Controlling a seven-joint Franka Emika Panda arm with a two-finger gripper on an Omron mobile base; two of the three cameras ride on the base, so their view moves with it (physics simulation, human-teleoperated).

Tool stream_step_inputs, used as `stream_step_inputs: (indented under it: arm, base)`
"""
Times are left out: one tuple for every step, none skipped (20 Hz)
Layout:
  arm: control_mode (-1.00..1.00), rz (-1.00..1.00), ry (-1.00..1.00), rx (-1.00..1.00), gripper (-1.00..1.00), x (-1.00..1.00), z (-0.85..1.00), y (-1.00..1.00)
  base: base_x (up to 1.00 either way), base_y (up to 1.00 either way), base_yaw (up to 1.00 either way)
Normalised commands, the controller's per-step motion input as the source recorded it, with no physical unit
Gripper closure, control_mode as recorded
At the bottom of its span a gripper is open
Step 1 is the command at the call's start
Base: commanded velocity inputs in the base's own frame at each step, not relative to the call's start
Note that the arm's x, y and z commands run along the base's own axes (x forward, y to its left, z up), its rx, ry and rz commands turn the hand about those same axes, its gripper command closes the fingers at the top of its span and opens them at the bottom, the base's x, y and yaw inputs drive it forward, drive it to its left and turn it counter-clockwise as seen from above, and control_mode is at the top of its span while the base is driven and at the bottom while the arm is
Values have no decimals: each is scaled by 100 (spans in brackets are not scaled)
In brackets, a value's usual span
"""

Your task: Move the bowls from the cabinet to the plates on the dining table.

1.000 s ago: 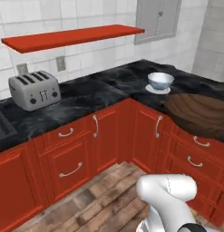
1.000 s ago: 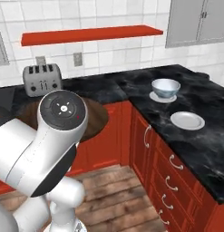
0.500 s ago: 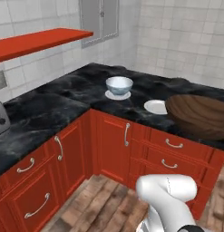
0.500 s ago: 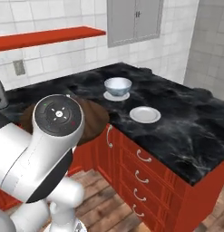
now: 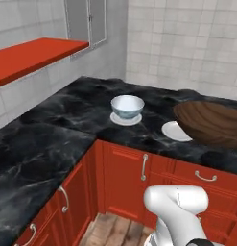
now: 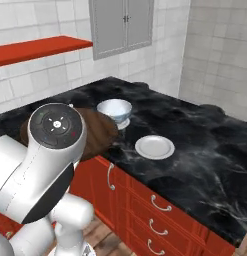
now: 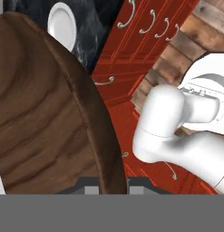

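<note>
My gripper [image 7: 111, 183] is shut on the rim of the dark brown wooden bowl [image 7: 41, 113], which covers its fingertips. That bowl [image 5: 211, 122] hangs just above the dining table [image 5: 67, 110], beside an empty white plate [image 5: 173, 130]. From the right, the wooden bowl [image 6: 97, 132] sits behind my arm and the empty plate [image 6: 154, 147] lies to its right. The white, blue-patterned bowl [image 5: 127, 106] stands on the other plate [image 5: 125, 120] farther back. The cabinet is in view.
A red wall shelf [image 5: 33, 55] runs along the left. A grey wall cabinet [image 6: 122, 25] hangs in the tiled corner. Red drawers with silver handles [image 6: 157, 205] front the table. Wooden floor [image 5: 115, 230] lies below.
The whole picture has shifted as the base turned: the toaster has left view and the white bowl and plates have come nearer. The wooden bowl has stayed in my grip.
</note>
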Motion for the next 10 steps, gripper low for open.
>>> stream_step_inputs:
  arm:
    - [100,0,0,0,100,0,0,0]
    - [100,0,0,0,100,0,0,0]
    - [100,0,0,0,100,0,0,0]
    - [100,0,0,0,100,0,0,0]
    - [100,0,0,0,100,0,0,0]
    - [100,0,0,0,100,0,0,0]
    - [100,0,0,0,100,0,0,0]
    - [100,0,0,0,100,0,0,0]
    - [100,0,0,0,100,0,0,0]
    - [100,0,0,0,100,0,0,0]
  base:
    - [96,0,-38]
    - [99,0,-40]
    - [97,0,-41]
    - [92,0,-43]
    - [86,0,-43]
    - [77,0,-43]
    - [76,0,-44]
    - [75,1,-44]
    - [76,4,-43]
    - [76,19,-41]
